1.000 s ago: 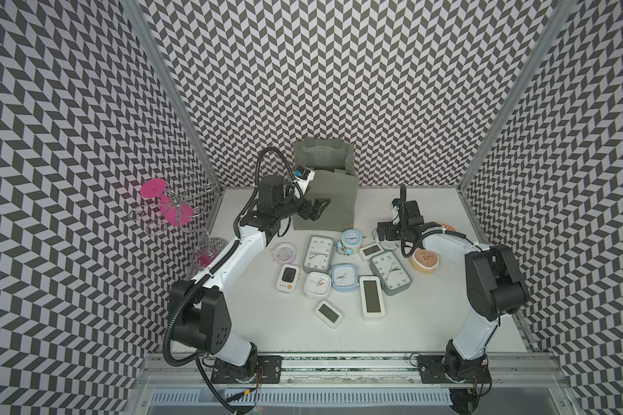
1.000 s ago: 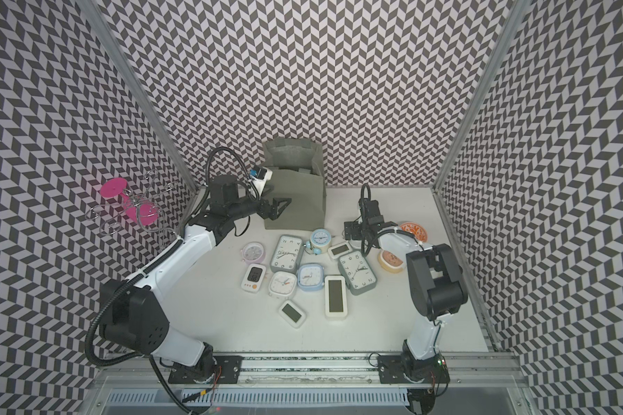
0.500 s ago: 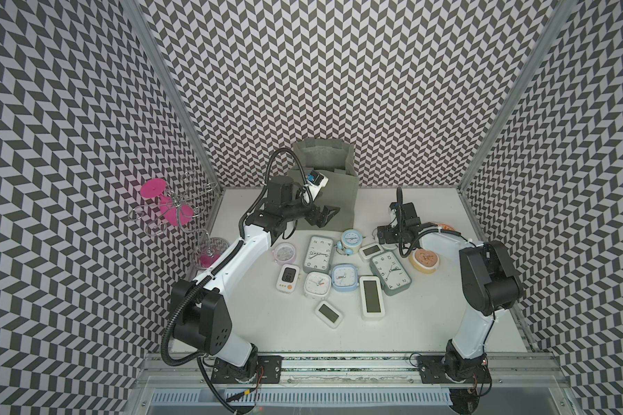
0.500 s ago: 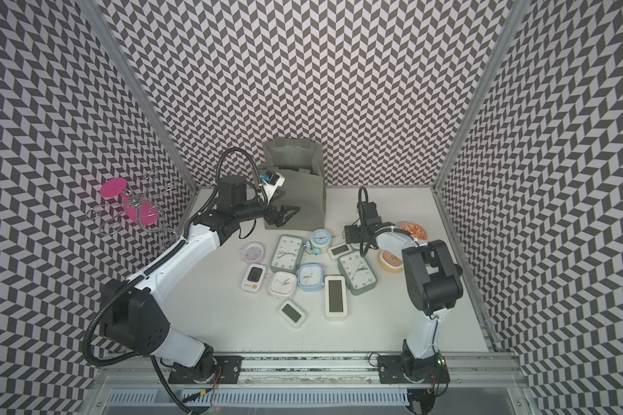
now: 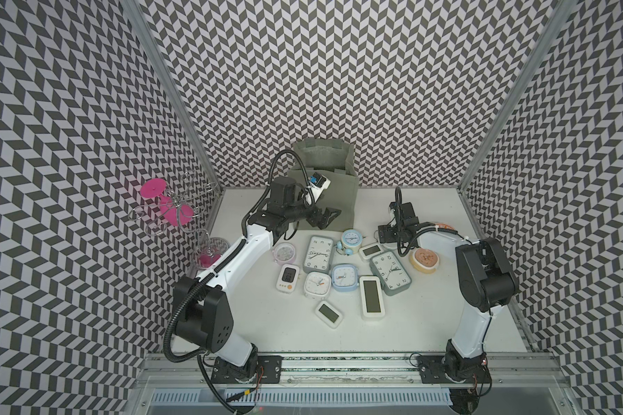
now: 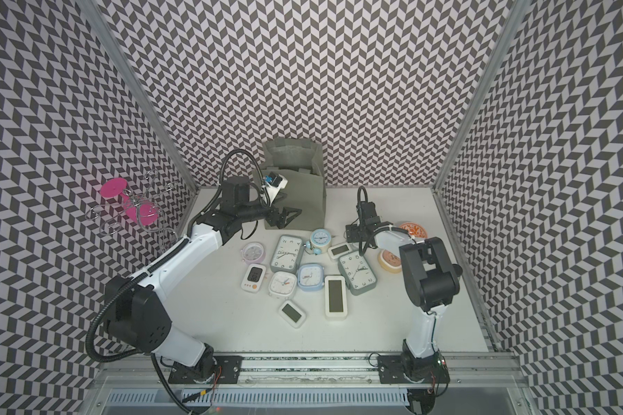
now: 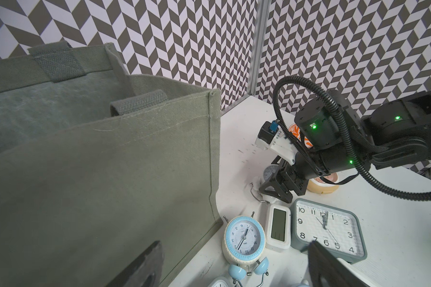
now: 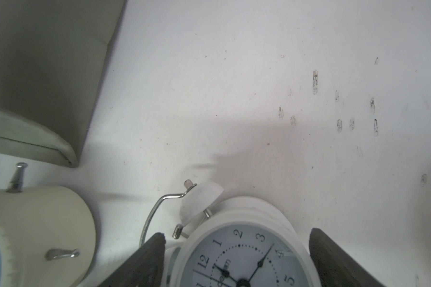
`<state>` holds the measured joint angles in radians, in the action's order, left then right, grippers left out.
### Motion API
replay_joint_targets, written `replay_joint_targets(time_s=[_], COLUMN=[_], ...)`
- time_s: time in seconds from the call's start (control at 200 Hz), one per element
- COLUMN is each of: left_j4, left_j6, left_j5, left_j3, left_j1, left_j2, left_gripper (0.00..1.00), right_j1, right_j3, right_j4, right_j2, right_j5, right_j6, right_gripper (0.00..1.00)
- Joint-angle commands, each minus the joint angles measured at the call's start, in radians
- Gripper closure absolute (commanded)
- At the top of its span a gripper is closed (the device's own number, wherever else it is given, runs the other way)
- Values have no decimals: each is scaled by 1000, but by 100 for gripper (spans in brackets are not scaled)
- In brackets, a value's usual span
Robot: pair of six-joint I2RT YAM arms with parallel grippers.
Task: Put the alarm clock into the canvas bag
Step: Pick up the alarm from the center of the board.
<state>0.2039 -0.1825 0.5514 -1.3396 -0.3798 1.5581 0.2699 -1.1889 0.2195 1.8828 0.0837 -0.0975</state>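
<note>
1. Numerals 12, 1, 2, 3, 4 and 5 read clearly on the pale dial of the white alarm clock (image 8: pixel 246 263), a twin-bell model on the table (image 5: pixel 428 323). A small word under the 12 is too blurred to read.
2. The right gripper (image 8: pixel 237 234) straddles that clock with its jaws apart, one finger on each side of the case. A sliver of gap shows on one side, so it does not look clamped.
3. The canvas bag (image 5: pixel 339 201) stands upright at the back of the table, mouth open. The white alarm clock sits outside it, near its front corner.
4. The left gripper (image 5: pixel 326 220) hangs wide open, holding nothing, just in front of the bag's front wall.
5. The blue-faced clock (image 7: pixel 243 239) by the bag's corner bears a tiny word, possibly "neo". Beside it lie a small digital clock (image 7: pixel 278 227) with a blank screen and a grey rectangular clock (image 7: pixel 327 231) numbered 1 to 12.
</note>
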Motion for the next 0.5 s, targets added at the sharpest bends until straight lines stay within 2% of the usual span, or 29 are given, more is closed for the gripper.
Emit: replay_joint_targets(time_s=[0.0,0.15,0.32,0.496], left_j4=[6,1,-32,-96], left_j6=[-9,-3,26,100], left_j5=[11,3,-42,-170], left_j3=[-32,-31,-11,0], left_j1=[-5,-5,-5,3], left_j2=[7,1,-34,-96], left_gripper=[9,9,7,4], right_j1=[-11,-11,-11,-8], right_j3=[12,11,12,13], right_j4=[-2,1,9,11], right_j2=[16,22,-2,-147], right_j5=[29,43,24,0], right_j6=[-2,-4,-6,-26], right_gripper=[13,11,29,38])
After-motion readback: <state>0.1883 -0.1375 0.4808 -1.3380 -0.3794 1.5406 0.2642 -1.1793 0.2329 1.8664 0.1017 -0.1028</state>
